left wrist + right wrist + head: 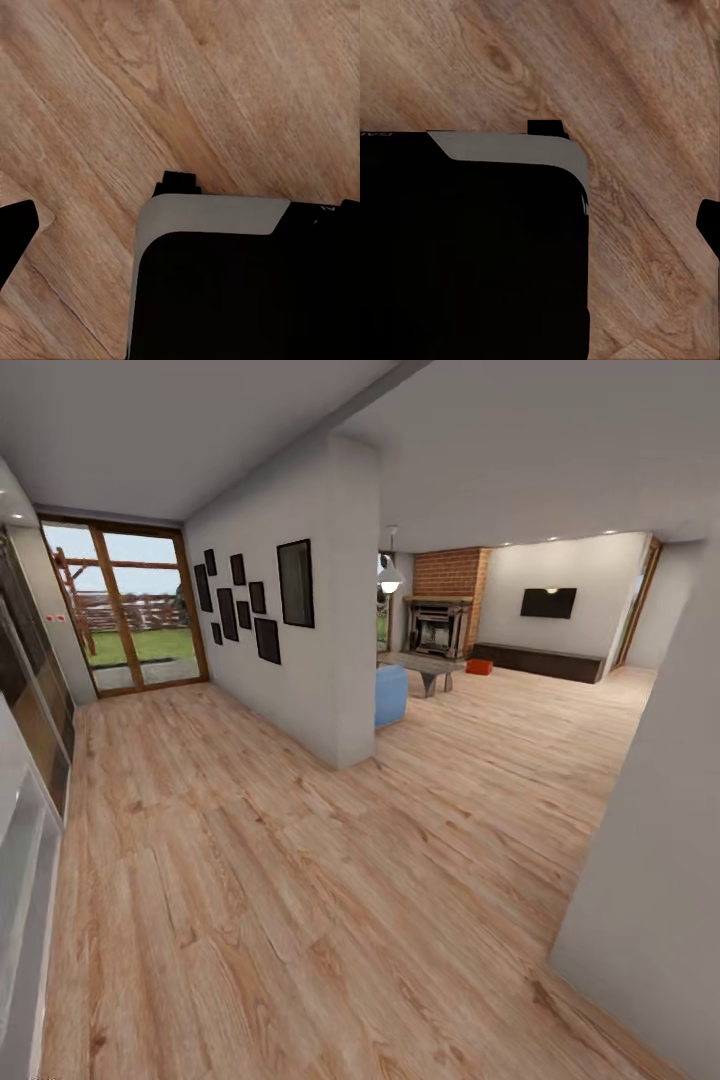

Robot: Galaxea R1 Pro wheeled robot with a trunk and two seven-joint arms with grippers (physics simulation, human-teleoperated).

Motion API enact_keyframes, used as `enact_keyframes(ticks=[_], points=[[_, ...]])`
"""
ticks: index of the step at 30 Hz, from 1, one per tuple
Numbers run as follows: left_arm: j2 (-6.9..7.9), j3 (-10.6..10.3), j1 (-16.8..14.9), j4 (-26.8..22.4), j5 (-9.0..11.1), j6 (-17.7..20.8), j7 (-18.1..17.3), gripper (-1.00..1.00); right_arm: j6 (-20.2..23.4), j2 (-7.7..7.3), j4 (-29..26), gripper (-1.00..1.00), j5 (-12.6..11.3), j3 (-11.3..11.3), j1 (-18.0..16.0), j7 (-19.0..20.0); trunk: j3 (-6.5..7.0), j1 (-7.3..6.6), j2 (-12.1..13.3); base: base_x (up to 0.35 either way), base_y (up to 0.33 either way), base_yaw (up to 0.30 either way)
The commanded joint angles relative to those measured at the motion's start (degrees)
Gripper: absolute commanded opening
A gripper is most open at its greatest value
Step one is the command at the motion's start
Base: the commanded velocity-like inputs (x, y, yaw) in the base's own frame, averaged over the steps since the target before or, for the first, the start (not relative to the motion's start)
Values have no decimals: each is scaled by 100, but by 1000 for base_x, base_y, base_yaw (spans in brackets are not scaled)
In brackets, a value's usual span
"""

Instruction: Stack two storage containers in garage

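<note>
Driving down hallway. One storage container (479, 667) visible somewhat right of centre, on living room wood floor (300, 880) between fireplace (437, 626) and dark cabinet (540, 661). I judge it rigid, light, shallow; grab by long rim walls. Grippers' opening: can't tell from wrist views.

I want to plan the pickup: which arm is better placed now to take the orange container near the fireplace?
Neither yet. The orange container lies far off on the wood floor beside the fireplace. It sits somewhat right of the view's centre, so the right arm may suit after driving closer.
</note>
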Motion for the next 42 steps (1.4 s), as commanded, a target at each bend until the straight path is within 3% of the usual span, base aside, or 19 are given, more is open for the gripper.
enact_keyframes(ticks=[1,42], points=[[-1,-7,-5,7,59,-19,2,100,-31,4,17,100,-52,48,-6,-3,-6,3,-3,315,0,246],[-1,-7,-5,7,59,-13,2,100,-43,11,17,100,51,59,-6,6,-6,3,-3,315,0,9]])
